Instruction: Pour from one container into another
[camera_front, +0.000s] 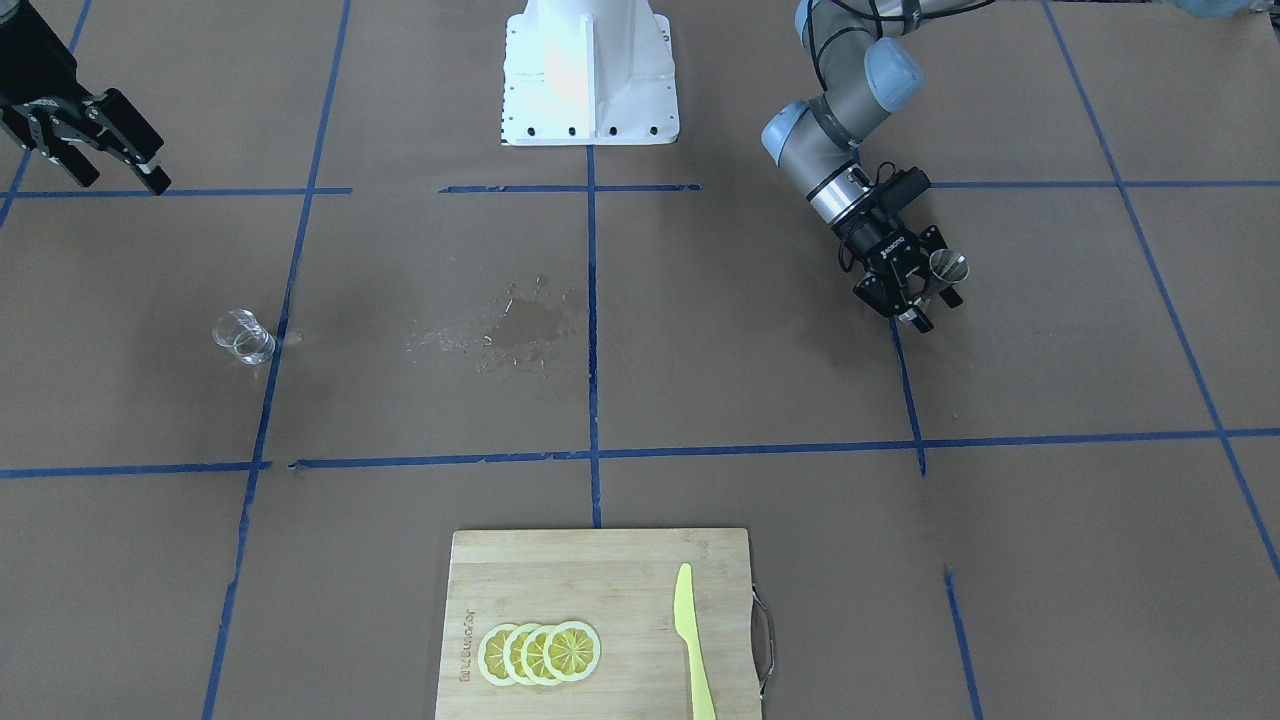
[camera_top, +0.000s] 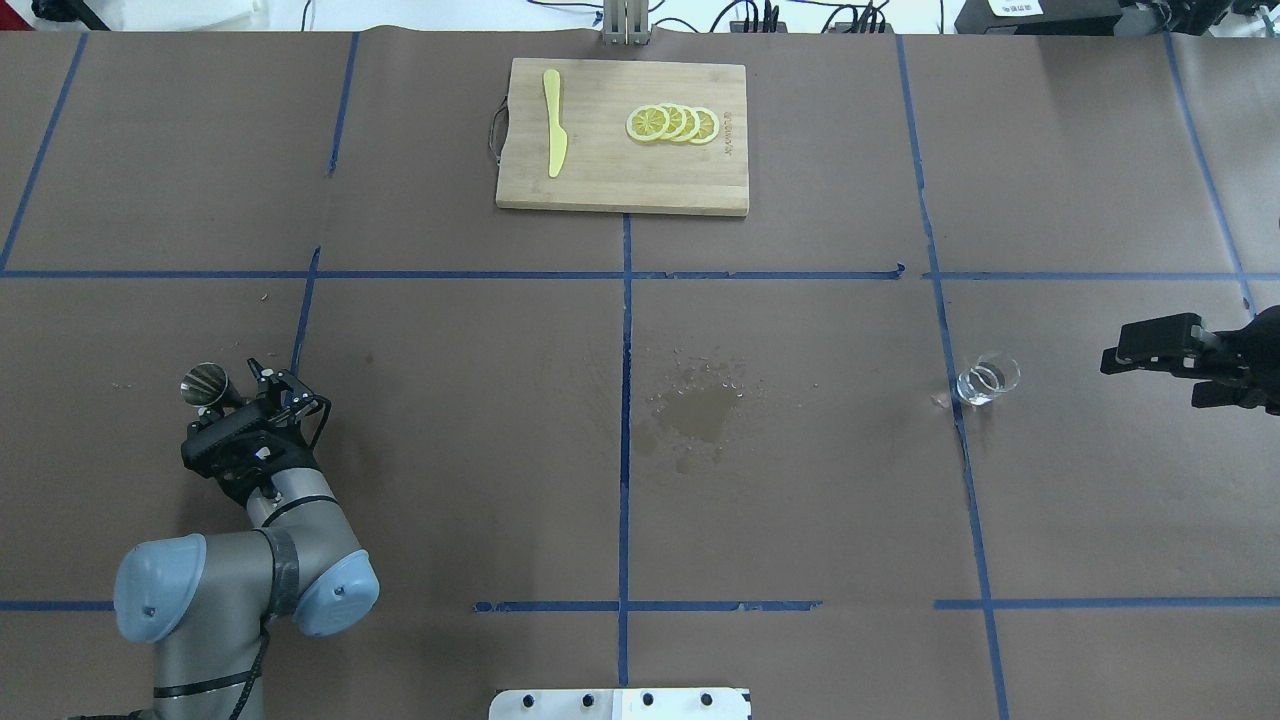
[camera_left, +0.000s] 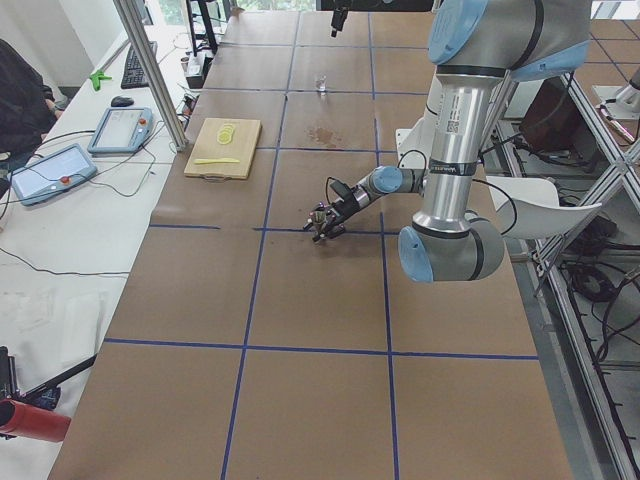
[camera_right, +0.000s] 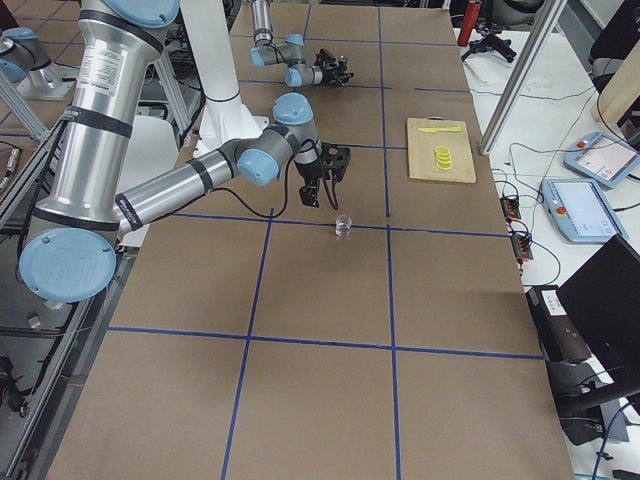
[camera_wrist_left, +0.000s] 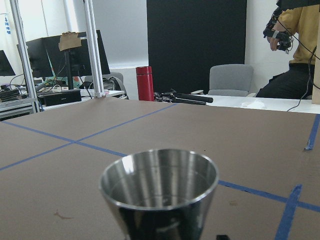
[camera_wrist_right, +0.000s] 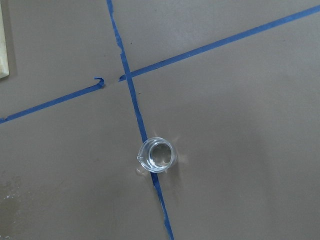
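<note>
Spill risk on a long carry
Between the left claw's still-open fingers, the metal cup (camera_front: 948, 266) is well apart from the glass (camera_front: 243, 336) near the spread right claw (camera_front: 122, 180); tilting early would dump the contents short.

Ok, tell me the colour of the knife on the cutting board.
Pale yellow. The knife shows best in the exterior front-facing view.

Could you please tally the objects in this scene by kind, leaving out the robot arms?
metal cup: 1
glass beaker: 1
cutting board: 1
yellow knife: 1
lemon slices: 4
Total: 8
</note>
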